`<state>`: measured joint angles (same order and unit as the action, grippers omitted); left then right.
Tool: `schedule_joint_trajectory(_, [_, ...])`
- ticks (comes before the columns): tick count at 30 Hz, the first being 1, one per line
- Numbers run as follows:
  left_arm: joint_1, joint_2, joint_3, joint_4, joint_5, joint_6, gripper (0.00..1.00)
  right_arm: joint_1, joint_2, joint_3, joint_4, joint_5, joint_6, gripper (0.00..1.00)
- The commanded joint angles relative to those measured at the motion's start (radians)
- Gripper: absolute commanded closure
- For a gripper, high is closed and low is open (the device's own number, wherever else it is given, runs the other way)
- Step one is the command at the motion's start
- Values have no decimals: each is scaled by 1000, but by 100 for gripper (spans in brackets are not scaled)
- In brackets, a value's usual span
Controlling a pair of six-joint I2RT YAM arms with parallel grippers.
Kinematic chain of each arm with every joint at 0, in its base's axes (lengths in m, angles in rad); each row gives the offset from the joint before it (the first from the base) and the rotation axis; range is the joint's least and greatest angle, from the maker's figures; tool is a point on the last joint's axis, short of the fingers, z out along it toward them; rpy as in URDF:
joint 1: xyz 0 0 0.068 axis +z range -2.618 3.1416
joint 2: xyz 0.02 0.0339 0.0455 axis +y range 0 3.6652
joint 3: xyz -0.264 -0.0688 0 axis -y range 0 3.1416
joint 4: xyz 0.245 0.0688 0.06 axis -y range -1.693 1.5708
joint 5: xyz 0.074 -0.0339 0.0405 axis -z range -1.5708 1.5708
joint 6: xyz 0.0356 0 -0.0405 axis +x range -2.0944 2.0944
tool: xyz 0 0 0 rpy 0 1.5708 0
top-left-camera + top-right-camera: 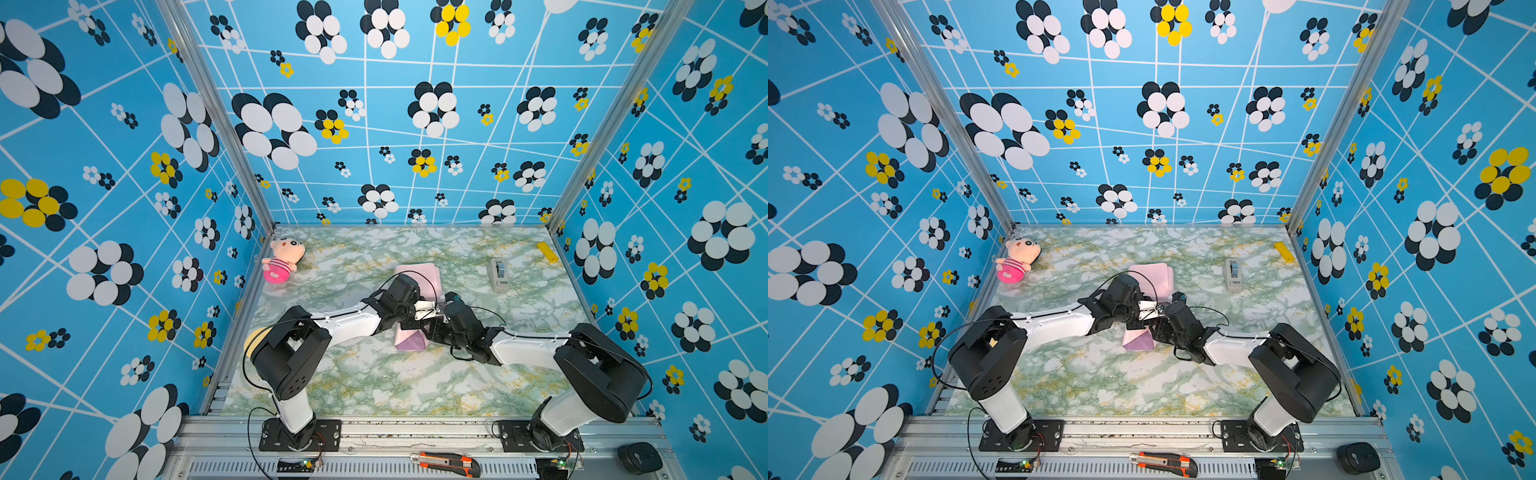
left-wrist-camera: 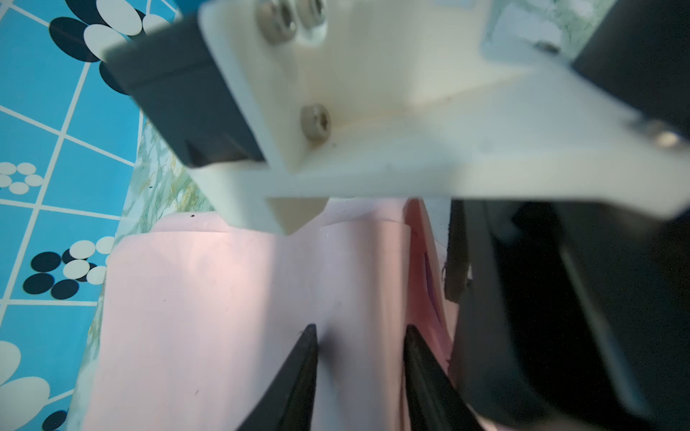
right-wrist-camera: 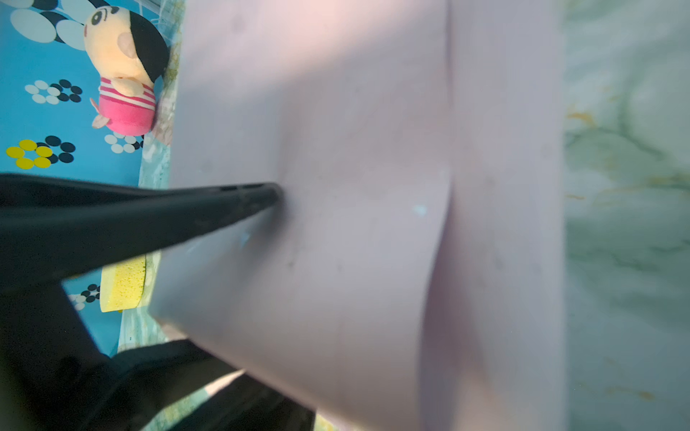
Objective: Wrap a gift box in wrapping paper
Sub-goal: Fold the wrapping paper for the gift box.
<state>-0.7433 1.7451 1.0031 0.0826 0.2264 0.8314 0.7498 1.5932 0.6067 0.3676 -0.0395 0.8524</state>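
Wrapping paper (image 1: 417,272) folded mid-table (image 1: 374,374), bare surface around; left gripper (image 2: 360,332) narrowly parted, right gripper (image 3: 274,194) unclear.

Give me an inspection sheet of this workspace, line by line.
Surface: marble-pattern table, no spills seen.
Job's things: wrapping paper folded mid-table, pink face out, lilac at the near end; gift box not visible.
Clutter: plush doll, tape dispenser, yellow block, yellow sponge; utility knife on the front rail.
Claws: left claw jaws apart, tips on the paper; right claw one finger against the paper, the other hidden.
Cables: black cables loop off both wrists.
Surroundings: blue flowered walls.
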Motion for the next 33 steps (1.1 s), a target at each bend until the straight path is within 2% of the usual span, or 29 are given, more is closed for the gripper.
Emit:
schedule_joint_trajectory(1, [-23, 21, -11, -33, 60, -29, 60, 27, 58, -16, 47, 8, 5, 61])
schedule_joint_trajectory(6, [-24, 22, -9, -33, 65, -34, 60, 41, 66, -25, 16, 14, 11, 60])
schedule_joint_trajectory(10, [-23, 22, -11, -31, 69, -37, 60, 49, 37, -62, 1, 39, 13, 68])
schedule_joint_trajectory(13, [-22, 22, -13, -29, 73, -40, 60, 47, 19, -96, 47, 43, 22, 69])
schedule_joint_trajectory(19, [-20, 21, -12, -27, 77, -42, 60, 42, -51, -167, 129, 46, 51, 66])
schedule_joint_trajectory(26, [-17, 17, -12, -30, 73, -38, 60, -37, -182, -265, 208, -2, 56, 63])
schedule_joint_trajectory(33, [-17, 22, -9, -31, 74, -40, 61, -104, -265, -300, 182, -16, 85, 77])
